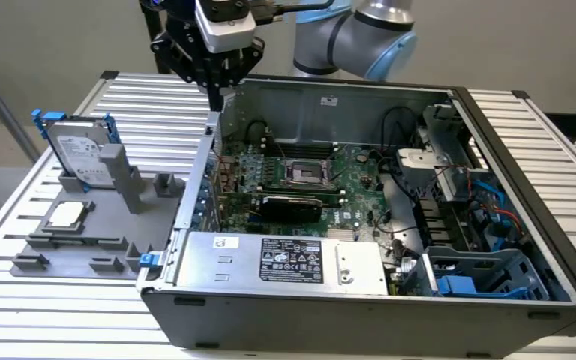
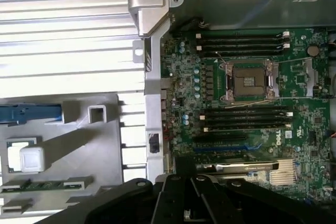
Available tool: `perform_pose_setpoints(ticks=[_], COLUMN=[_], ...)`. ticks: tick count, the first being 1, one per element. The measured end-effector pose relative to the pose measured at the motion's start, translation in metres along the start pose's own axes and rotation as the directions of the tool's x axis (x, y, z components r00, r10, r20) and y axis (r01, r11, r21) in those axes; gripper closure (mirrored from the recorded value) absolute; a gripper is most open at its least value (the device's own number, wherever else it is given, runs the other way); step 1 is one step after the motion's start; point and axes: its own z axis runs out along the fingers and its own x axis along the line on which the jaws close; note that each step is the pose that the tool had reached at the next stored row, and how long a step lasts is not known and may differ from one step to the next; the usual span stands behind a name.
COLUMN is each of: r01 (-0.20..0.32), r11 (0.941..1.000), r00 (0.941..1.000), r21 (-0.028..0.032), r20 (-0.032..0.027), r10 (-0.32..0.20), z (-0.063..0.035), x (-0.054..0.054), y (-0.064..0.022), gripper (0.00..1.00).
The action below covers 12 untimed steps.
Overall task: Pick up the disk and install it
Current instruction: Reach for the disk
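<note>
The disk (image 1: 80, 154), a silver-grey drive with a white label and blue rails, stands upright in a grey fixture (image 1: 98, 232) at the exterior view's left. In the wrist view I see it edge-on as a blue rail (image 2: 26, 114). My gripper (image 1: 214, 96) hangs high over the open computer case's back corner, well apart from the disk, toward the exterior view's right of it. Its fingers are shut and hold nothing. The wrist view shows the gripper (image 2: 185, 203) over the case wall (image 2: 152, 108).
A small square silver chip (image 1: 68, 215) lies on the fixture. The open case holds a green motherboard (image 1: 303, 176), a silver power supply (image 1: 278, 259) and a blue drive bay (image 1: 483, 274). Slatted table (image 1: 158, 112) surrounds everything.
</note>
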Motion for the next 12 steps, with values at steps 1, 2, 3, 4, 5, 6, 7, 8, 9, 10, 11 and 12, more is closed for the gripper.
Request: perform_pose_setpoints(ticks=[1, 2, 3, 4, 5, 6, 7, 8, 9, 10, 11, 12], r01=[0.0, 0.0, 0.0, 0.0, 0.0, 0.0, 0.0, 0.0, 0.0, 0.0, 0.0, 0.0], r11=[1.0, 1.0, 1.0, 1.0, 1.0, 1.0, 1.0, 1.0, 1.0, 1.0, 1.0, 1.0], r00=[1.0, 1.0, 1.0, 1.0, 1.0, 1.0, 1.0, 1.0, 1.0, 1.0, 1.0, 1.0], r21=[-0.0001, 0.0, 0.0, -0.0001, 0.0, 0.0, 0.0, 0.0, 0.0, 0.0, 0.0, 0.0], r20=[0.0001, 0.0, 0.0, 0.0001, 0.0, 0.0, 0.0001, 0.0, 0.0001, 0.0, 0.0001, 0.0], r10=[0.0, 0.0, 0.0, 0.0, 0.0, 0.0, 0.0, 0.0, 0.0, 0.0, 0.0, 0.0], z=[0.0, -0.0002, -0.0003, -0.0003, -0.0004, -0.0004, -0.0005, -0.0006, -0.0006, -0.0007, -0.0008, -0.0009], x=[0.005, 0.009, 0.014, 0.018, 0.023, 0.027, 0.032, 0.036, 0.041, 0.045, 0.05, 0.054], y=[-0.0003, -0.0006, -0.0008, -0.0011, -0.0013, -0.0015, -0.0017, -0.0019, -0.002, -0.0021, -0.0023, -0.0024], gripper=[0.89, 0.89, 0.89, 0.89, 0.89, 0.89, 0.89, 0.89, 0.89, 0.89, 0.89, 0.89])
